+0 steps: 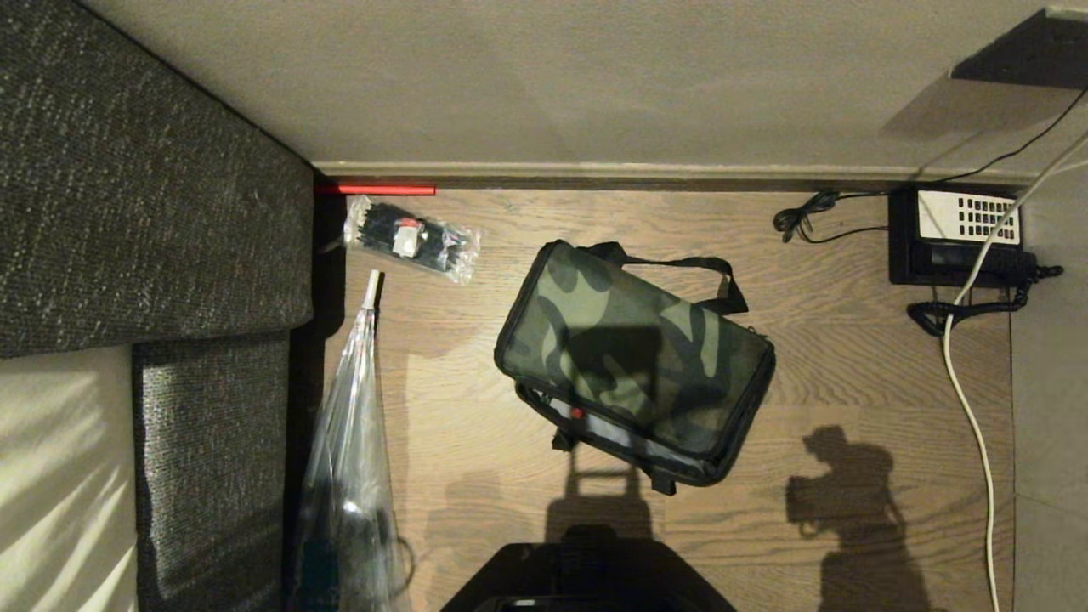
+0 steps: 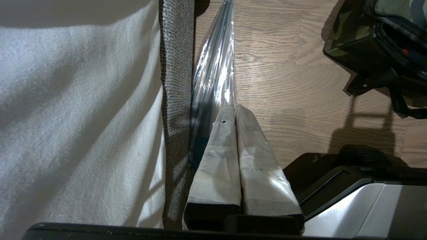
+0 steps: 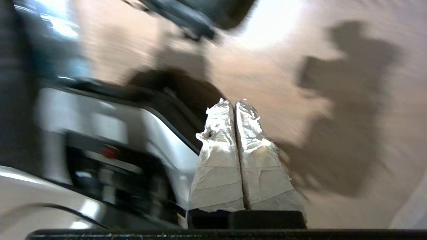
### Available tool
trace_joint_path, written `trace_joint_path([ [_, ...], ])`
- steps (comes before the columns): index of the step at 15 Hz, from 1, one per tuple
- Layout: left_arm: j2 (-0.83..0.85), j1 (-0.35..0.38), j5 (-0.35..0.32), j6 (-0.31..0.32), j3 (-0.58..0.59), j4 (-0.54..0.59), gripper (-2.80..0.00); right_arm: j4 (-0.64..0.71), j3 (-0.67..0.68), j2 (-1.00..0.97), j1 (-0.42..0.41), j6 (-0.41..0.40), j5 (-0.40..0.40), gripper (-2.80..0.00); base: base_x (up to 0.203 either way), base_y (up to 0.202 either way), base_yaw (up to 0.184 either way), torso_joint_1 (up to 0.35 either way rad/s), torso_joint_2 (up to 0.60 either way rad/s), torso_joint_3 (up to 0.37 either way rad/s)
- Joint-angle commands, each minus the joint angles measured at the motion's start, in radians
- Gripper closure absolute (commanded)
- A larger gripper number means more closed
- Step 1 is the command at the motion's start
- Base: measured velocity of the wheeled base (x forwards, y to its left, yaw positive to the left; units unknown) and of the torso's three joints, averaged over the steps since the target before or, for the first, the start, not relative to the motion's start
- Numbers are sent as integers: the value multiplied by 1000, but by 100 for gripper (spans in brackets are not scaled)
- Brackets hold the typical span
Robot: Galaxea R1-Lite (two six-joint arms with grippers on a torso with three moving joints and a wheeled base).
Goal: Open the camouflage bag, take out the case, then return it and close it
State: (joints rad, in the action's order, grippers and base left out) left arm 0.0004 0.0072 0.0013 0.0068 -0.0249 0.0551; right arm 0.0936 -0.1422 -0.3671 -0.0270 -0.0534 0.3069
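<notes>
Head view: camouflage bag (image 1: pixel 633 361) lies mid-floor, lid down, zip edge seemingly gaping.
Case: not visible, presumably inside.
Right hand (image 3: pixel 235 101): fingers pressed together, empty, near robot base.
Left hand (image 2: pixel 233 107): closed, empty, parked.
Progress: apparently finishing.

Matt camouflage cloth on the bag (image 1: pixel 633 357), black webbing straps. The floor (image 1: pixel 850 357) is wood plank, grained, with a soft sheen. Glossy clear plastic sleeve (image 1: pixel 348 459) beside a coarse woven sofa (image 1: pixel 153 170). Crinkly clear packet (image 1: pixel 414 238) too. My left gripper (image 2: pixel 235 107) and right gripper (image 3: pixel 233 101) wear pale, wrinkled tape wrap. My base (image 2: pixel 367 206) looks smooth silver and black plastic.
</notes>
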Motion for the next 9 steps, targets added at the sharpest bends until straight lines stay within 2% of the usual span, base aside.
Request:
trace_joint_path([
  [1, 0, 0, 0, 1, -1, 0, 0, 44, 38, 224, 13, -7, -151, 0, 0, 0, 0, 0, 0, 0],
  [4, 0, 0, 0, 1, 0, 0, 0, 57, 49, 273, 24, -13, -192, 0, 0, 0, 0, 0, 0, 0],
  [6, 0, 0, 0, -1, 0, 0, 0, -47, 86, 332, 26, -22, -205, 0, 0, 0, 0, 0, 0, 0],
  [7, 0, 0, 0, -1, 0, 0, 0, -116, 111, 362, 27, 3, -228, 0, 0, 0, 0, 0, 0, 0],
  [8, 0, 0, 0, -1, 0, 0, 0, -147, 136, 369, 28, 67, -291, 0, 0, 0, 0, 0, 0, 0],
  [9, 0, 0, 0, 1, 0, 0, 0, -133, 141, 370, 28, 61, -310, 0, 0, 0, 0, 0, 0, 0],
])
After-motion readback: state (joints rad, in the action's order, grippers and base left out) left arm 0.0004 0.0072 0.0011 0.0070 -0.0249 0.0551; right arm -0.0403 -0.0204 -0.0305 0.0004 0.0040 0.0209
